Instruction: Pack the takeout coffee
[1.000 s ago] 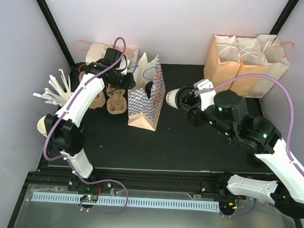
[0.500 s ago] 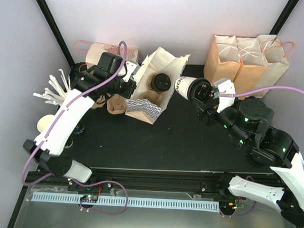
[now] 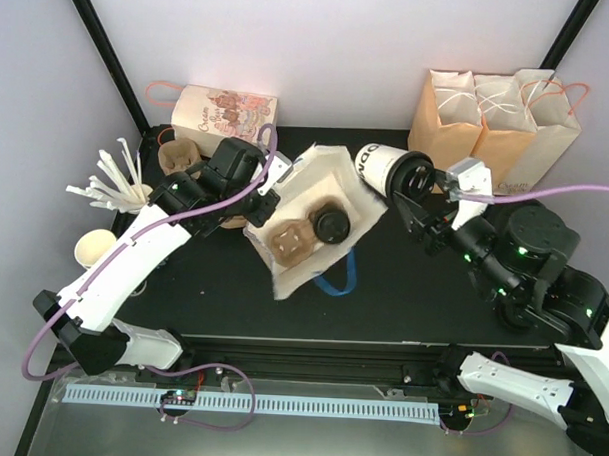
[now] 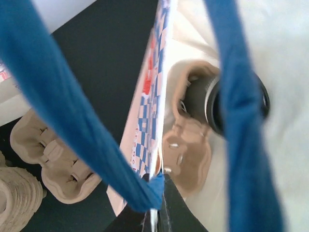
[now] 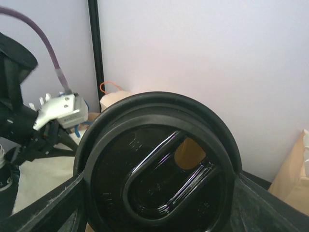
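A takeout coffee [image 3: 379, 163], white with a black lid, lies on its side in my right gripper [image 3: 411, 187], which is shut on it just to the right of the bag. Its lid [image 5: 159, 164] fills the right wrist view, a finger [image 5: 58, 205] at each side. The checkered paper bag [image 3: 354, 195] is tipped with its mouth facing up. Inside it sit a brown carrier [image 3: 289, 239] and a second lidded coffee [image 3: 332, 225]. My left gripper [image 3: 261, 193] is shut on the bag's rim [image 4: 155, 101] beside its blue handle [image 4: 63, 121]. The carrier [image 4: 186, 145] and the cup [image 4: 198, 99] show past that rim.
Three tan paper bags [image 3: 493, 125] stand at the back right. A printed bag [image 3: 224, 107] stands at the back left, with pulp carriers [image 3: 177, 154] in front of it. White cutlery [image 3: 111, 181] and a plain white cup [image 3: 92, 249] are at the left edge.
My left gripper shut on the bag's rim and tipped the bag over, so its mouth spread open. The right gripper carried its coffee back and to the right.
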{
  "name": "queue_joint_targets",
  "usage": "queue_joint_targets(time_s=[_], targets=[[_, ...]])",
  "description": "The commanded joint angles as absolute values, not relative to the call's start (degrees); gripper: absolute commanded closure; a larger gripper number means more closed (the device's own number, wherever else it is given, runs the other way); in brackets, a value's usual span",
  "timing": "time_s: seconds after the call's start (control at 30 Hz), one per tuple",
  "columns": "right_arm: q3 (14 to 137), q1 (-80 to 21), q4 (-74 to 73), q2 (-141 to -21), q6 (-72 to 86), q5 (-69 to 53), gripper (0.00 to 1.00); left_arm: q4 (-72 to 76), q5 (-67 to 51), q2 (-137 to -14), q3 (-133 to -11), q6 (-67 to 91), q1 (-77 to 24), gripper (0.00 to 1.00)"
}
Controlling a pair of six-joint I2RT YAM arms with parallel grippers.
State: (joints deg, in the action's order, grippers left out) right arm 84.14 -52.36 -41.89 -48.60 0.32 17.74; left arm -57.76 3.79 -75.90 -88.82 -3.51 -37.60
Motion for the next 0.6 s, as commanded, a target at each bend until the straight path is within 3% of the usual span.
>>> queue_joint_targets(time_s=[0.0, 0.3, 0.57], targets=[[85.82, -52.29, -41.72, -46.13, 0.77, 16.07, 0.50, -59.65, 5.41, -77.12, -92.68, -5.48, -38.88, 0.99], [83.74, -52.34, -48.87, -51.39, -0.92, -5.18, 0.52, -59.79, 4.83, -77.65, -91.84, -5.83, -41.01, 0.98], [68.94, -52.33, -43.57, -48.36, 0.81, -8.12, 0.52, -60.23, 1.91, -77.31, -92.00, -5.18, -42.07, 0.98]])
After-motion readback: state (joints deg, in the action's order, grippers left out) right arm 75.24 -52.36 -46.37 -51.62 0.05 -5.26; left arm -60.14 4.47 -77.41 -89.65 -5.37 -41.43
